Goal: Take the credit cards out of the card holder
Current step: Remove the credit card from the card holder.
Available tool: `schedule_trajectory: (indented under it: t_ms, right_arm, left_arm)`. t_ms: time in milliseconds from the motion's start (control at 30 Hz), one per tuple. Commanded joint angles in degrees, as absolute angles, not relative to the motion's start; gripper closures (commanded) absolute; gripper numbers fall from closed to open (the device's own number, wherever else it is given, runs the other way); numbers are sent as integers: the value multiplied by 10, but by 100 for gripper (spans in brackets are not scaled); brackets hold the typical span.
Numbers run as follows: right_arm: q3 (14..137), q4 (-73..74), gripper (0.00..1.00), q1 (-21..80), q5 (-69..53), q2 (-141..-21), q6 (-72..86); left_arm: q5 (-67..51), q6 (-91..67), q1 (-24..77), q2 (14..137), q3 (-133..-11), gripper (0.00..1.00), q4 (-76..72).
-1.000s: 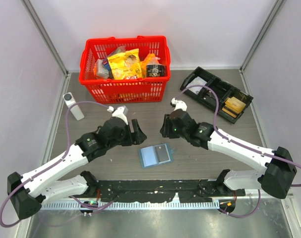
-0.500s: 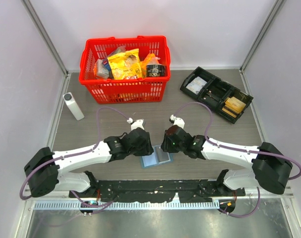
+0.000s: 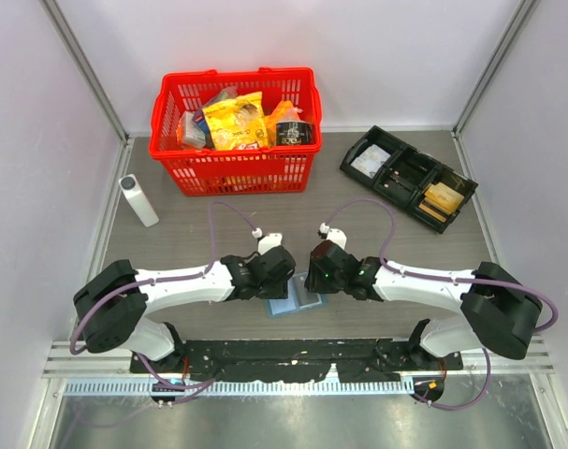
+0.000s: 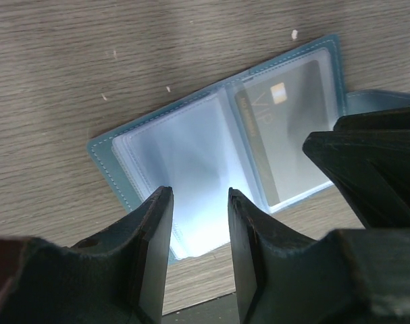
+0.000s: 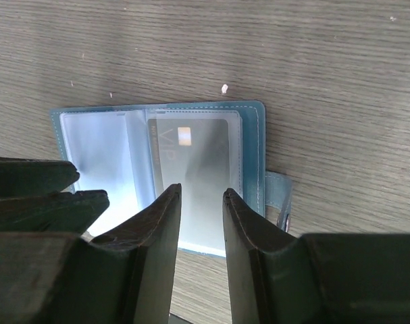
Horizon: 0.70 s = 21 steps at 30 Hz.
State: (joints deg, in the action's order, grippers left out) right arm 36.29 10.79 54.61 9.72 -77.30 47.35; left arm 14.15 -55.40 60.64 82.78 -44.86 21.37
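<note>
The card holder (image 3: 291, 301) lies open and flat on the table, blue outside with clear pockets inside. A greyish credit card (image 5: 198, 152) with a small gold chip sits in its right pocket, also seen in the left wrist view (image 4: 289, 131). The left pocket (image 4: 184, 142) looks empty. My left gripper (image 4: 199, 194) hovers over the holder's left half, open with nothing between its fingers. My right gripper (image 5: 200, 192) is over the card in the right half, also open and empty. In the top view the two grippers (image 3: 280, 279) (image 3: 313, 279) nearly meet above the holder.
A red basket (image 3: 235, 168) full of packets stands at the back. At the back right a black compartment tray (image 3: 396, 159) holds tan cards (image 3: 441, 200). A white cylinder (image 3: 138, 200) lies at the left. The holder's strap (image 5: 279, 202) sticks out to the right.
Both arms have swung in and down from beside the card holder to right over it. The left jaws have narrowed a good deal; the right jaws slightly.
</note>
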Motion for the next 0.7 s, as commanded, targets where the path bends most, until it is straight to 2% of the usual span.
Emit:
schedule_trajectory:
  t_ms: [0,133,667]
  right_arm:
    - [365,108,64,549,110,-780,478]
    - [367,118,64,550,113,-781,472]
    - [375,124,63,549,99,-813,462]
  left_arm:
    - [177,-550,608,834,-467,60,249]
    - [178,-557,609,835,-458,64,257]
    - [157,-586,608,827,-419,72,222]
